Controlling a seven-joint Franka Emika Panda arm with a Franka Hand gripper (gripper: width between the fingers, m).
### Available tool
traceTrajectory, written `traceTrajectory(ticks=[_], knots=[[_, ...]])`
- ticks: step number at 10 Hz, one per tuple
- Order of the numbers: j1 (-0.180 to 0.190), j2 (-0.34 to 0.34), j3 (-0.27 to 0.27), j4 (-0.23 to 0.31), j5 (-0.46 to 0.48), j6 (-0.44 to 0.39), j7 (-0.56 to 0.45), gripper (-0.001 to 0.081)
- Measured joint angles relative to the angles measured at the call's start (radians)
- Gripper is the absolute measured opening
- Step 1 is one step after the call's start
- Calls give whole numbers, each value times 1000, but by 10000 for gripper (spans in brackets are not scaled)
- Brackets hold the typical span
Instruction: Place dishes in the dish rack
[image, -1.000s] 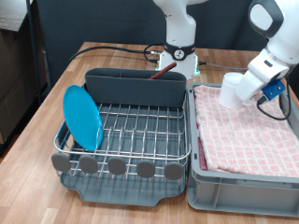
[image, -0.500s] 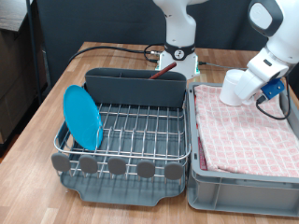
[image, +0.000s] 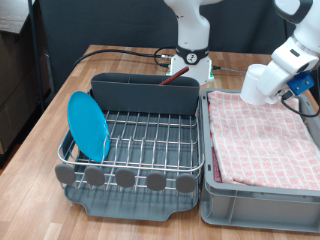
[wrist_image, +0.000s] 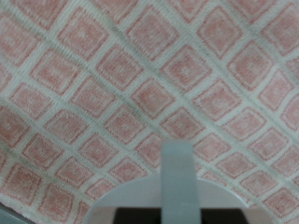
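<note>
My gripper (image: 275, 85) is above the far end of the cloth-lined bin, at the exterior view's right. It is shut on the plain white cup (image: 258, 84), which hangs clear of the cloth. In the wrist view one grey finger (wrist_image: 177, 173) crosses the cup's pale rim (wrist_image: 131, 198) above the pink checkered cloth (wrist_image: 140, 84). The light-blue plate (image: 88, 125) stands on edge in the left of the wire dish rack (image: 150, 135). The dark-brown wooden spoon (image: 177, 74) sticks out of the grey caddy (image: 145, 92) at the rack's far side.
The grey bin (image: 262, 205) lined with pink checkered cloth sits right of the rack. A row of grey discs (image: 125, 178) lines the rack's near edge. The robot base (image: 190, 55) and cables stand behind on the wooden table (image: 40, 130).
The gripper with the white cup has risen off the cloth and moved toward the exterior view's upper right. The plate, spoon and rack have not moved.
</note>
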Motion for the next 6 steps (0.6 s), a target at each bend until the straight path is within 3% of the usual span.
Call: traceTrajectory(ticks=[4,6], knots=[[-3,-67,-28,36,-119,34,205,71],[-10,-82,-42,61,-158,44,218,70]])
